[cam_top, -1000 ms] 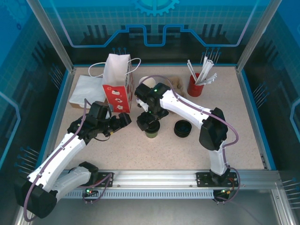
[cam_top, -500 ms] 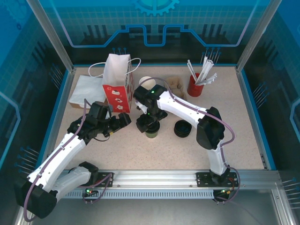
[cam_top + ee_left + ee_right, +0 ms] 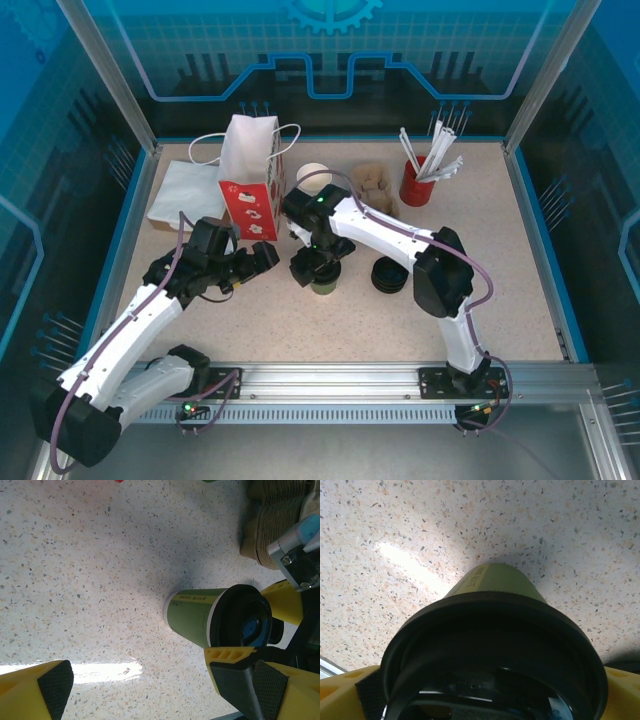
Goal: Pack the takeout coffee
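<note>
The takeout coffee (image 3: 325,284) stands upright near the middle of the table (image 3: 500,300), a little toward the near edge. Its black lid (image 3: 495,655) is seated on the rim, and the green lower part shows below it. My right gripper (image 3: 320,267) hangs directly over the cup with its yellow fingers (image 3: 283,600) spread wide on either side of the lid. I judge them released and straddling the lid, not clamped on it. My left gripper (image 3: 255,262) sits just to the cup's left, well above the surface, with its jaws wide apart and nothing between them.

Just to the right of the cup lies the loose stack of black lids (image 3: 390,274). Toward the far edge are a cardboard cup carrier (image 3: 375,185) and a red holder with straws (image 3: 417,180). Toward the far left corner stands the paper bag (image 3: 250,170), white with a red panel, its handles up.

As I read it, lidding is done and packing has not begun. The cup rests on the table, apart from both the bag and the carrier. What remains is to close my right fingers on the cup, lift it without tipping or squeezing the lid off, carry it to the bag and set it down inside upright.
</note>
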You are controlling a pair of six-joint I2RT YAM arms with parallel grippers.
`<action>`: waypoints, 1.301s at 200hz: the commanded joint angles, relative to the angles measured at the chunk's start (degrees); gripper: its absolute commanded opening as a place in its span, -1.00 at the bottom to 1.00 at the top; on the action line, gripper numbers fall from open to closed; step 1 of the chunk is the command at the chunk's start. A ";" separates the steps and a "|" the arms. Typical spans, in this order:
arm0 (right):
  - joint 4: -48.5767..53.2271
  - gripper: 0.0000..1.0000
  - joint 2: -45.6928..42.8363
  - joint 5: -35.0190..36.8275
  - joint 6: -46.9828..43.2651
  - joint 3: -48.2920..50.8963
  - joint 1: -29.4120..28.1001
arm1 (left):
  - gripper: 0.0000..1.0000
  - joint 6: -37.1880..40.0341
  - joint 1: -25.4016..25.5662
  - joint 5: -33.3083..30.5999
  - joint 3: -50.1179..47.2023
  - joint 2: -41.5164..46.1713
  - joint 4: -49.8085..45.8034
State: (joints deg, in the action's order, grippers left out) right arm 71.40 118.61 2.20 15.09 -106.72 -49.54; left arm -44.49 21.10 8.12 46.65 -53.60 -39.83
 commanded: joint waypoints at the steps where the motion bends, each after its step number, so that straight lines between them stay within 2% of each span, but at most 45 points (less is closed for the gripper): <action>1: 1.47 0.95 1.45 0.12 -0.77 0.81 -0.87 | 0.91 1.51 -0.54 -1.13 -0.26 0.70 -1.12; 32: 1.44 0.86 1.96 -0.22 -0.84 1.51 -0.82 | 0.91 1.69 -0.54 -1.00 -0.07 0.43 -1.07; 117: 1.64 0.85 4.43 -0.61 -0.97 3.53 -0.56 | 0.93 2.48 -0.58 -0.65 1.29 -1.24 -1.08; 148: 1.65 0.79 4.97 -0.34 -0.99 4.06 -0.49 | 0.93 2.57 -0.55 -0.57 1.60 -1.47 -1.04; 260: 4.95 0.66 -4.46 -1.42 1.42 3.42 1.68 | 0.93 2.63 -0.54 -0.70 1.16 -0.47 -1.22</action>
State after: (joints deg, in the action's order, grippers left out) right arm 72.42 119.70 1.45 15.18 -103.59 -48.90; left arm -43.35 21.10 8.12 46.76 -54.81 -40.10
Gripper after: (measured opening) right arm 0.858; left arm 0.965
